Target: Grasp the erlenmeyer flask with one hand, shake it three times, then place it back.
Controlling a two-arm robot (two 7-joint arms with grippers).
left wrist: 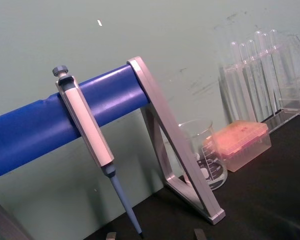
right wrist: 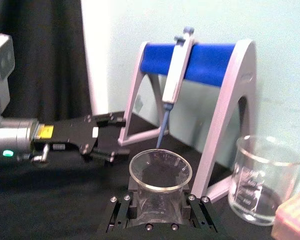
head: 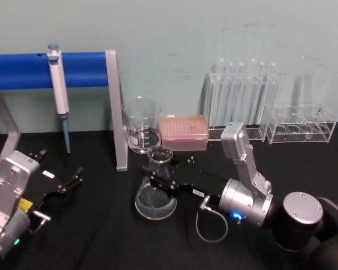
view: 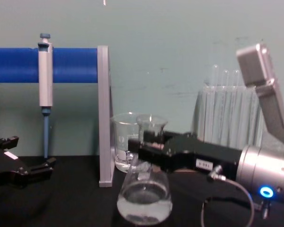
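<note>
One arm does the work: the right pincer, reaching in level from the side away from the stand, is clamped on the narrow neck of the flask. That hold likely leaves the wide base free to swing once the shaking starts. The flask sits on the table just in front of the stand's grey leg, seemingly not yet lifted, with a shallow pool of clear liquid in its base. A beaker, with some clear liquid in it, stands right beside that leg. The left pincer rests in front of the stand's blue bar, fingers apart, holding nothing.
</note>
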